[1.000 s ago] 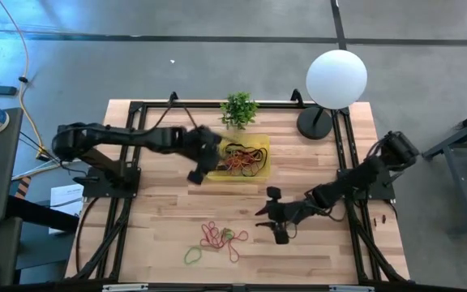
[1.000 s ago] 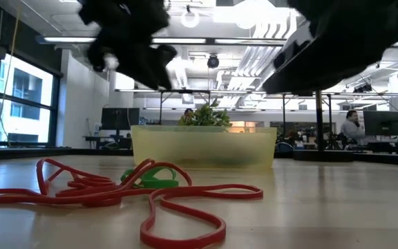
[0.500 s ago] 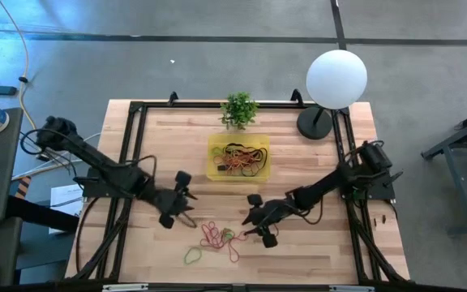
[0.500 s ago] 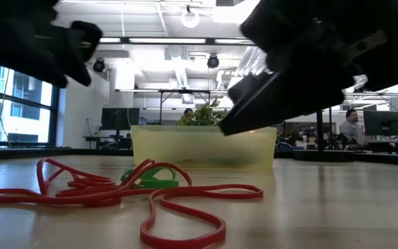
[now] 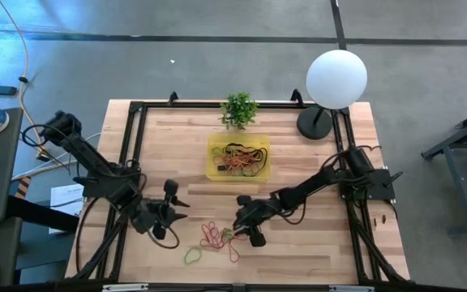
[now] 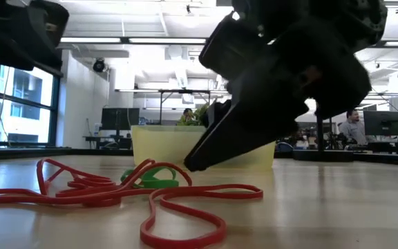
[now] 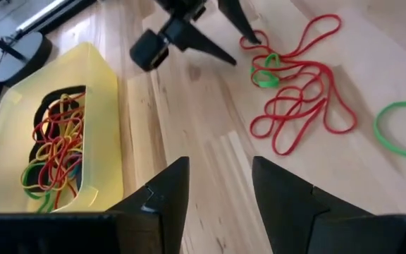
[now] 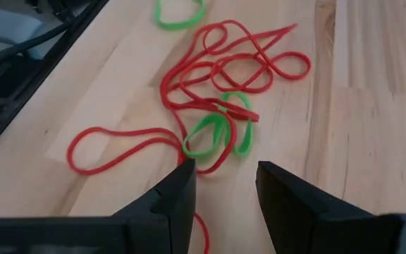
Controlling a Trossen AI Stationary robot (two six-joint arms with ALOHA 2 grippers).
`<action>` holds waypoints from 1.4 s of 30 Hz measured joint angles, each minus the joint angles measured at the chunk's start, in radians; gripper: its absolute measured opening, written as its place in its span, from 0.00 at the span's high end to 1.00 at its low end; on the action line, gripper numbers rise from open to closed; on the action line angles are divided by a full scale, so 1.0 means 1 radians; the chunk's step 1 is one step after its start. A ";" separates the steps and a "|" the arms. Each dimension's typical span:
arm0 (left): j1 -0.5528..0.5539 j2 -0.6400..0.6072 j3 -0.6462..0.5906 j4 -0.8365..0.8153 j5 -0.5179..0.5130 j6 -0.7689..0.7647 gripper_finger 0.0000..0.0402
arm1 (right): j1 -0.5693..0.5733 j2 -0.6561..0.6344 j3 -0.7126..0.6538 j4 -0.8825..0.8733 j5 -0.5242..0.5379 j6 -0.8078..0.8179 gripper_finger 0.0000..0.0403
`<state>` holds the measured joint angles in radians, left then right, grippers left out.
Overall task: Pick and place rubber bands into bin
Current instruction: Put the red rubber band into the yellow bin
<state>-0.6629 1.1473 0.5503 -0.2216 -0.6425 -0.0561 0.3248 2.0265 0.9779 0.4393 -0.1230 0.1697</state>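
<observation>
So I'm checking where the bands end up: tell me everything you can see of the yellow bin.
The bin is a shallow rectangular tray of translucent yellow plastic, sitting flat and upright on the wooden table, just in front of the small potted plant. Inside lies a tangle of rubber bands in red, orange, yellow, green and black. In the low view its side wall looks cloudy and thin. No gripper touches it; both work nearer the front edge, by the loose bands.

Both grippers stand parted and empty: the right gripper [image 5: 246, 221] just beside the tangled red and green rubber bands [image 5: 217, 236], the left gripper [image 5: 171, 212] near them on the other side.
</observation>
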 joint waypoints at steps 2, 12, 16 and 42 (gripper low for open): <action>-0.017 0.000 0.000 0.001 -0.015 -0.005 0.64 | 0.000 0.013 0.009 -0.001 0.000 0.006 0.65; -0.038 0.000 0.000 0.004 -0.059 -0.005 0.64 | 0.000 0.018 0.010 0.014 -0.002 0.013 0.65; -0.038 0.000 0.000 0.005 -0.059 -0.005 0.64 | 0.000 0.018 0.010 0.019 0.002 0.013 0.65; -0.038 0.001 0.000 0.011 -0.058 -0.004 0.64 | 0.023 0.064 0.009 0.088 0.067 0.033 0.66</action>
<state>-0.7006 1.1481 0.5503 -0.2104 -0.7010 -0.0601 0.3477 2.0903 0.9867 0.5270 -0.0563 0.2023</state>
